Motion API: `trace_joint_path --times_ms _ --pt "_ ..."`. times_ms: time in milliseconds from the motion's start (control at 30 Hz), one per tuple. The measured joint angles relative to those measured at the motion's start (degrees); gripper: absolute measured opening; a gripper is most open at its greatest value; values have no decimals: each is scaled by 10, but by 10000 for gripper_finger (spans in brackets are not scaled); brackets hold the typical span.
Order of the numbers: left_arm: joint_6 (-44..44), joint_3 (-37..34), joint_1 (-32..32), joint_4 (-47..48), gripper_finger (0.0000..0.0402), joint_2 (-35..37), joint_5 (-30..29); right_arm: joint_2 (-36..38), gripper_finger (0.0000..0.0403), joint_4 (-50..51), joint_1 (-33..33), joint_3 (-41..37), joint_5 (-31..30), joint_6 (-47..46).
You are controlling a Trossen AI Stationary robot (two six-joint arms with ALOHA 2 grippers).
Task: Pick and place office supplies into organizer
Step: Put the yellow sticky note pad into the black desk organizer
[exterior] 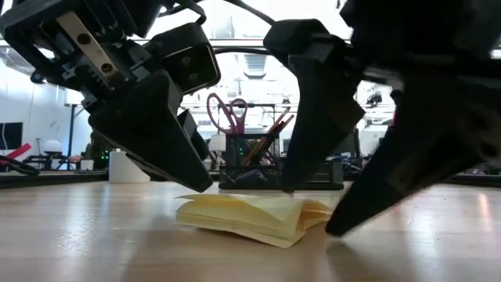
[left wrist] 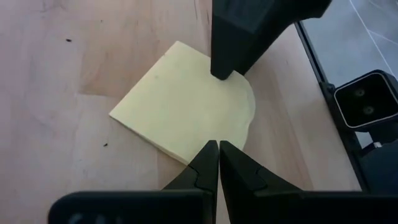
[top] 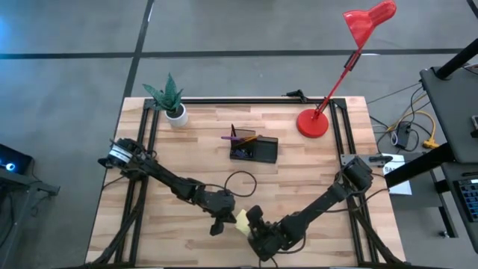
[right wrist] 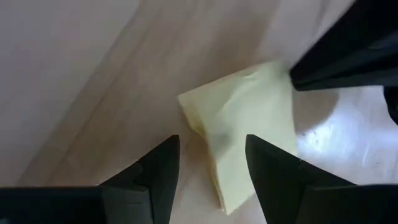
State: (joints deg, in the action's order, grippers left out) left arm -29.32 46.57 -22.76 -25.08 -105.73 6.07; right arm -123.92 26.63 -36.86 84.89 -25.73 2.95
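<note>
The yellow sticky-note pad (top: 243,219) lies flat on the table near its front edge, and its sheets fan up at the right end (exterior: 301,215). My left gripper (top: 222,221) is shut, with its tip at the pad's left edge. My right gripper (top: 255,223) is open and its two fingers stand astride the pad's right end. The black organizer (top: 258,148) stands mid-table, holding purple-handled scissors (exterior: 227,110) and orange pencils (exterior: 270,133). My left gripper's shut fingertips (left wrist: 217,152) rest on the pad's left edge (left wrist: 199,140), slanting down from the table's left. The pad lies flat on the table under them. My right gripper's far finger (left wrist: 233,56) touches the pad's far right corner (left wrist: 239,84) from above. The other finger (exterior: 352,211) stands on the table beside the pad's right end; whether it touches the pad I cannot tell.
A potted green plant (top: 170,101) stands at the far left and a red desk lamp's base (top: 312,123) at the far right. A dark cable loop (top: 239,183) lies between the organizer and the grippers. Bare wood lies to either side.
</note>
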Motion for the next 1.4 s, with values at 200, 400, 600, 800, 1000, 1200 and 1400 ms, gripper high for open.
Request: trace_joint_path --times_ms 200,400,600,800,1000,1200,1400 --pt "0 0 0 0 0 0 0 1 173 -22 0 -14 1 48" --pt "-2 0 0 -3 0 0 1 1 172 -29 14 -18 -9 75" --pt "-2 0 0 -4 0 0 1 1 162 -34 48 -20 -13 100" --pt "-2 0 0 -4 0 0 3 1 137 -35 68 -21 3 102" --pt "-2 -1 0 -4 0 0 1 1 88 -44 69 -21 21 144" --pt "-4 -1 0 -4 0 0 -4 1 30 -46 73 -21 17 144" --pt "-26 5 -1 -5 0 0 -4 1 9 -46 81 -21 -5 130"
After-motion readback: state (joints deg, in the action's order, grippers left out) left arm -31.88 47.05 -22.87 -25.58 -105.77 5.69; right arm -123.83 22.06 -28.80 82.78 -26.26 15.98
